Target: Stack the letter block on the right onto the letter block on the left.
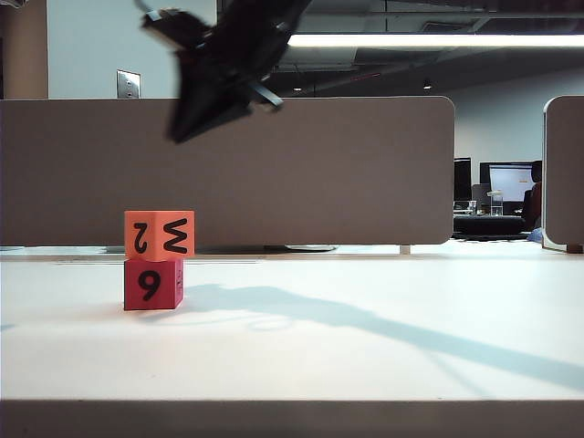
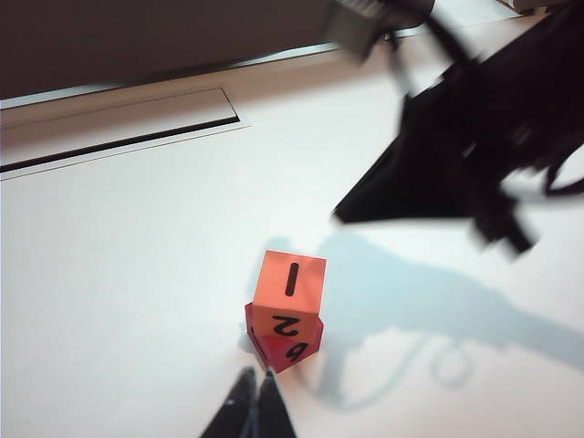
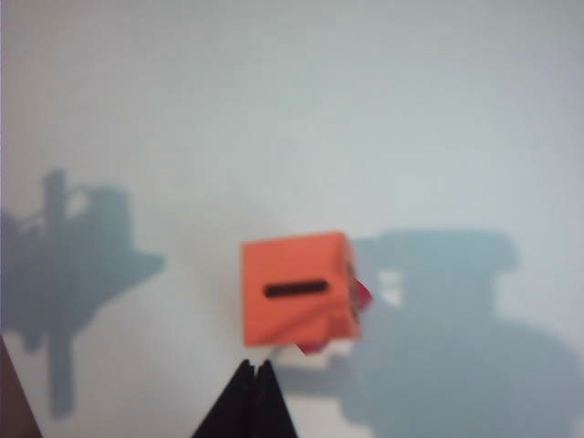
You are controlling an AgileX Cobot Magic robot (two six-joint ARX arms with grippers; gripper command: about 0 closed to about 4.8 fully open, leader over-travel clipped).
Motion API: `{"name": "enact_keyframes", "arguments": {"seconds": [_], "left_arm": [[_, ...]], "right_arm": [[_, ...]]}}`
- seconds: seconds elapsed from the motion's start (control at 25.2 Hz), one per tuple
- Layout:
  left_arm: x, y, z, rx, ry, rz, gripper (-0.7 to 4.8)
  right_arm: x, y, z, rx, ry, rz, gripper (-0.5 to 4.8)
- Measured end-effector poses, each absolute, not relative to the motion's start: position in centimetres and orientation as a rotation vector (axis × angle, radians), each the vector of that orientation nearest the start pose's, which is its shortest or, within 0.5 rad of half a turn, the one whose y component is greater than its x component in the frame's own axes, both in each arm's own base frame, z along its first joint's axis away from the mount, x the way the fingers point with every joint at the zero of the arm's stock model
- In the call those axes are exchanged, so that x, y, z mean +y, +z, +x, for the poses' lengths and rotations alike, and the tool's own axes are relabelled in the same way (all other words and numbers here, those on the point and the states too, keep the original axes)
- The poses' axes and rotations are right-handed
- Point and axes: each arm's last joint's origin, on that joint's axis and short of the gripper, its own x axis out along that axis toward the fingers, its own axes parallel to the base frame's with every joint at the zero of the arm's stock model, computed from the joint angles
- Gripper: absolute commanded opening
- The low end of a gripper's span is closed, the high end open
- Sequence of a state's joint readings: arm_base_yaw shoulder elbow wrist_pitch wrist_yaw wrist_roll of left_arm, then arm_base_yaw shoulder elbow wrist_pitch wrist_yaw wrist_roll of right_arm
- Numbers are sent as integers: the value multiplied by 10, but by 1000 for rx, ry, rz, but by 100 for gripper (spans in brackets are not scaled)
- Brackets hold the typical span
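An orange letter block (image 1: 160, 235) sits on top of a red letter block (image 1: 152, 285) at the left of the white table (image 1: 365, 347), turned relative to it. My right gripper (image 1: 176, 137) hangs blurred in the air well above the stack, shut and empty. The right wrist view looks down on the orange block (image 3: 297, 287), with a sliver of the red one (image 3: 361, 294) beneath and my shut right gripper (image 3: 254, 365) just short of it. In the left wrist view my left gripper (image 2: 255, 376) is shut, empty, well away from the blocks and high above the table.
A grey partition (image 1: 319, 164) runs behind the table. A dark slot (image 2: 119, 141) cuts the tabletop near its far edge. The right arm (image 2: 474, 155) hangs over the table to the right of the stack, throwing a long shadow (image 1: 383, 324).
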State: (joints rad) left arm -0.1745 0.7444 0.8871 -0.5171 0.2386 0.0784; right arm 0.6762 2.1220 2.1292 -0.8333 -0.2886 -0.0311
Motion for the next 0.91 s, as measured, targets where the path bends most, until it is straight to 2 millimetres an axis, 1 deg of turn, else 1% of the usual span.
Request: {"name": "enact_keyframes", "arguments": {"seconds": [0.16,0.32,0.36,0.4,0.44,0.52,0.6,0.71,0.79,0.91], "left_arm": [[-33,342,146,360,-423,64,-6],[-33,342,146,360,-424,64,-6],[-33,341,146,361,-423,64,-6],[-33,342,145,360,-427,64,-5],[-33,342,145,358,-428,63,-6],[-32,340,143,353,-429,63,-5],[-32,335,141,357,-430,63,-6],[-31,317,137,382,-431,62,-6],[-31,305,135,399,-431,61,-6],[-31,281,134,406,-435,56,-6]], "right_arm": [[271,347,357,802,826,-190,-9],[241,382,346,735,699,-204,-9],[226,400,334,687,602,-211,-9],[213,413,319,649,530,-219,-9],[208,416,312,631,511,-220,-9],[197,417,298,615,492,-219,-9],[186,409,280,617,488,-222,-9],[170,397,257,613,489,-220,-9],[160,390,243,579,485,-210,-9],[144,375,220,541,452,-207,-8]]}}
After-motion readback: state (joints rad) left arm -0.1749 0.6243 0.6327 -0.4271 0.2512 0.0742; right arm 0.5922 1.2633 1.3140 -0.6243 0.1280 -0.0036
